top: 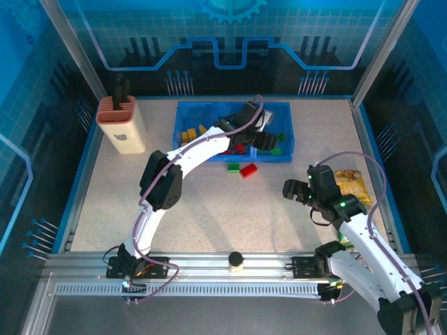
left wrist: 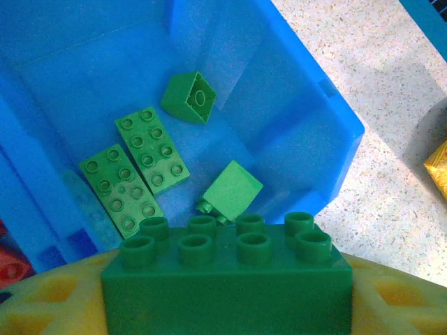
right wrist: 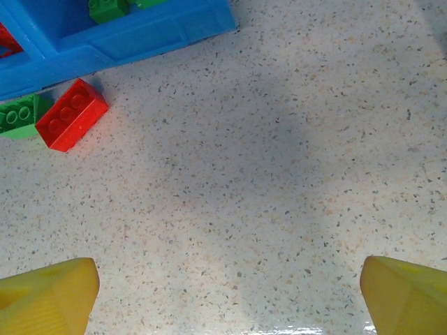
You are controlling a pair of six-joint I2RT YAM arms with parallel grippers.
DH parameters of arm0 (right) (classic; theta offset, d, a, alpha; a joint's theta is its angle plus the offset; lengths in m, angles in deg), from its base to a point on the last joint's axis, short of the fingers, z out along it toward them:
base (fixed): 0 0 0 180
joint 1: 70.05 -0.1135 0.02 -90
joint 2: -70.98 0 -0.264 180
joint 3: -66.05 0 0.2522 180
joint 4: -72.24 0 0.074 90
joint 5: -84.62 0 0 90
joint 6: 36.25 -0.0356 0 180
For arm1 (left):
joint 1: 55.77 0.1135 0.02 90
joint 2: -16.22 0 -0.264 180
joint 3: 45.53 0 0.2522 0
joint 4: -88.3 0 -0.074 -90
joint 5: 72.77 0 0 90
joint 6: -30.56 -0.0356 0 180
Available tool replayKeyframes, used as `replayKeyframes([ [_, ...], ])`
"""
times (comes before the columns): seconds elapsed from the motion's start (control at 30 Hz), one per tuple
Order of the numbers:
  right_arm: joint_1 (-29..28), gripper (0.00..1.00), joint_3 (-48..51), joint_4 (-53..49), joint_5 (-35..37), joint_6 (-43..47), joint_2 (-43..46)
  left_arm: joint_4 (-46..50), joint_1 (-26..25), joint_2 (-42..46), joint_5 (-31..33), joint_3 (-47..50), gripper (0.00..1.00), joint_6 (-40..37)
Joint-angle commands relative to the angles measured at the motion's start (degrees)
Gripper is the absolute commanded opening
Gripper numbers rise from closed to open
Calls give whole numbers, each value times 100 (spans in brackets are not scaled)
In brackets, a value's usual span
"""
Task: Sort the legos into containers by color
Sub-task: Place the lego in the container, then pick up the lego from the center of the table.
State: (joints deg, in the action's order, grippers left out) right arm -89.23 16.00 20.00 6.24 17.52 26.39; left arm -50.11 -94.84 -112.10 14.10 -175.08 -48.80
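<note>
left claw (left wrist: 225, 314): clamped on green lego (left wrist: 227, 272) | right claw (right wrist: 227, 296): spread wide

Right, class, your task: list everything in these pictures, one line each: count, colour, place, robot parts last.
Translucent blue plastic tray: one, blue, far side of table, three compartments.
Yellow-orange studded plastic bricks: several, yellow-orange, left compartment.
Red bricks: count hidden by left arm, red, middle compartment.
Green bricks: four, green, right compartment.
Loose red brick: one, red, table by tray's near wall.
Loose green brick: one, green, beside the red one.
Beige holder with orange ribbed top: one, left of tray.
Yellow crinkly snack bag: one, yellow, table's right side.
Left gripper: one, yellow-fingered, shut on held green brick over right compartment.
Right gripper: one, yellow-fingered, open over table.
</note>
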Motion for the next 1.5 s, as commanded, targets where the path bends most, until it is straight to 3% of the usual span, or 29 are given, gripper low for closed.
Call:
replayKeyframes([
  [0.0, -91, 97, 103, -143, -17, -130, 92, 140, -44, -166, -161, -512, 49, 132],
  [0.33, -198, 97, 105, -72, -36, -165, 122, 444, -43, -711, -85, -1364, 55, 58],
  [0.5, -245, 97, 70, -112, -40, -165, 187, 776, -49, -1028, -95, -2030, 68, 242],
  [0.63, -278, 97, 36, -135, -24, -165, 190, 673, -57, -940, -196, -2043, 80, 395],
  [0.87, -354, 97, -8, -138, -23, -174, 31, 701, -102, -470, -224, -1845, 84, 251],
  [1.07, -462, 97, -87, -33, 4, -209, -254, 241, -170, 572, -170, -620, 84, 200],
  [1.3, -720, 95, -314, 370, -201, -209, -1095, -1067, -179, 2555, 43, 2370, 84, 409],
  [1.47, -980, 94, -528, 893, -306, -268, -1882, -1427, -185, 3757, 376, 4063, 84, 593],
])
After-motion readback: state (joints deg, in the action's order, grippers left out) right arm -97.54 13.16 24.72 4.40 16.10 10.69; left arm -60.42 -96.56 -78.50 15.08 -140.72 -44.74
